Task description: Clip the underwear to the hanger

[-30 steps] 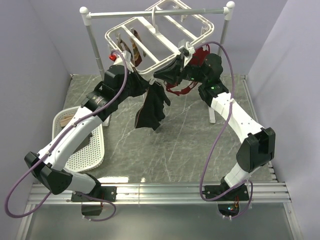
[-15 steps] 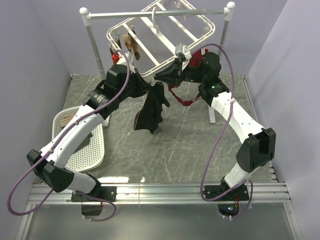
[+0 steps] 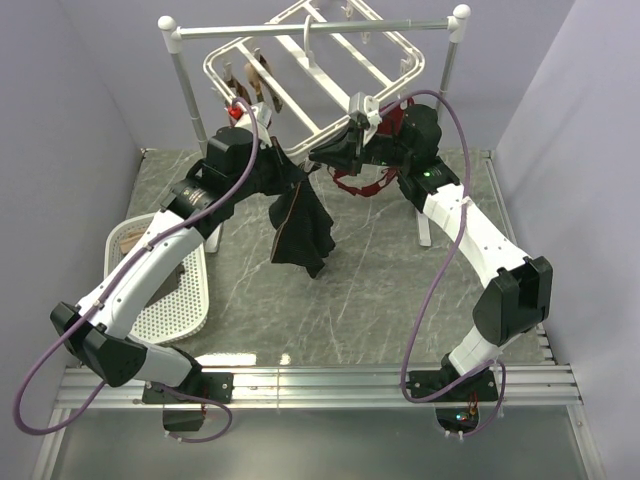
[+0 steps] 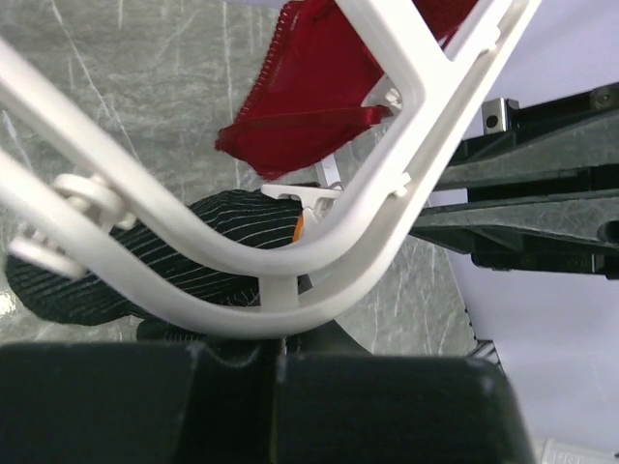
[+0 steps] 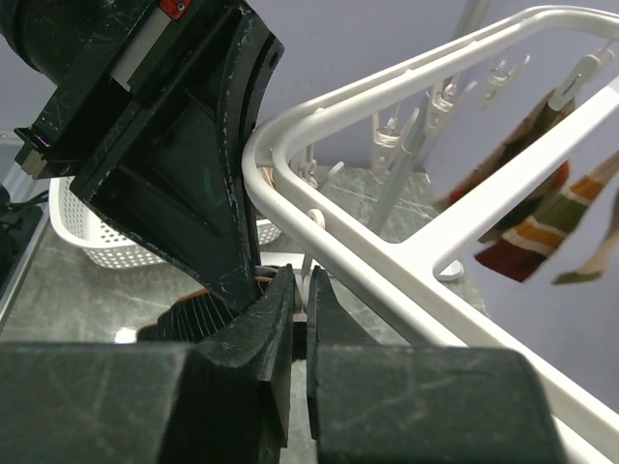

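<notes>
The white hanger (image 3: 325, 62) hangs tilted from the rail, and its near corner (image 4: 387, 208) curves just above my left gripper. The black pinstriped underwear (image 3: 300, 225) dangles limp from my left gripper (image 3: 288, 172), which is shut on its top edge (image 4: 208, 242) right under that corner. My right gripper (image 3: 322, 155) comes in from the right, its tips almost meeting the left's. It is shut on a small white clip (image 5: 312, 275) dangling from the hanger bar (image 5: 387, 261). The left gripper's fingers (image 5: 184, 164) and the underwear (image 5: 193, 314) sit just left of the right gripper (image 5: 302, 290).
The dark red bra (image 3: 375, 180) hangs behind my right wrist. Tan-and-red argyle pieces (image 3: 255, 85) are clipped at the hanger's left side. The white two-post rail stand (image 3: 180, 70) carries the hanger. A white perforated basket (image 3: 170, 295) lies at the left.
The hanger has swung back and to the left. My left gripper has kept its height by its near corner, and the underwear now hangs straighter. The right gripper stays shut at the corner.
</notes>
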You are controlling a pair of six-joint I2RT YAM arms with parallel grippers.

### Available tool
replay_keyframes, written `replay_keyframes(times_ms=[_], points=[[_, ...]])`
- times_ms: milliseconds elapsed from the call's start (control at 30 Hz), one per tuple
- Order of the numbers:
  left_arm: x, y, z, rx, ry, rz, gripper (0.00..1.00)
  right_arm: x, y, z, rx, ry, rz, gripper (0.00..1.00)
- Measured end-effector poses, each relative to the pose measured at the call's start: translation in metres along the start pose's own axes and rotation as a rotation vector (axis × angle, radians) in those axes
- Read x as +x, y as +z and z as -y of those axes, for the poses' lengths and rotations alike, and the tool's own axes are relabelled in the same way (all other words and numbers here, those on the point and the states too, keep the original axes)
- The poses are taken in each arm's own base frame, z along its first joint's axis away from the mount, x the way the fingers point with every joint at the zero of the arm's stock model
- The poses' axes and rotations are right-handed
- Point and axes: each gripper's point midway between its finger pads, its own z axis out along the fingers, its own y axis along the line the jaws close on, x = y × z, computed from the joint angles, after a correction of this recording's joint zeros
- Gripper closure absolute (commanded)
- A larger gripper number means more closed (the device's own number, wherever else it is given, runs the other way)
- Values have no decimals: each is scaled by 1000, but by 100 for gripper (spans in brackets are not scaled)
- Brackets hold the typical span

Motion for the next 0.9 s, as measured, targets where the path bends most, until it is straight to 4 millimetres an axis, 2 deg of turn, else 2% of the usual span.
replay_keyframes(times_ms=[33, 300, 333, 633, 833, 867, 900], points=[[1, 0, 0, 7, 4, -5, 100, 0, 0, 0, 0, 2, 0, 87], [1, -2, 2, 36, 6, -24, 100, -2, 0, -5, -26, 14, 9, 68], [0, -2, 1, 38, 7, -24, 100, -2, 0, -6, -30, 16, 9, 63], [-7, -2, -1, 44, 4, -14, 100, -3, 1, -9, -40, 38, 9, 48], [-11, -4, 0, 60, 13, -8, 100, -2, 1, -10, -40, 47, 6, 44], [-11, -4, 1, 65, 18, -12, 100, -1, 1, -10, -41, 51, 3, 45], [-11, -3, 1, 69, 21, -14, 100, -1, 1, -10, -41, 50, 1, 52]])
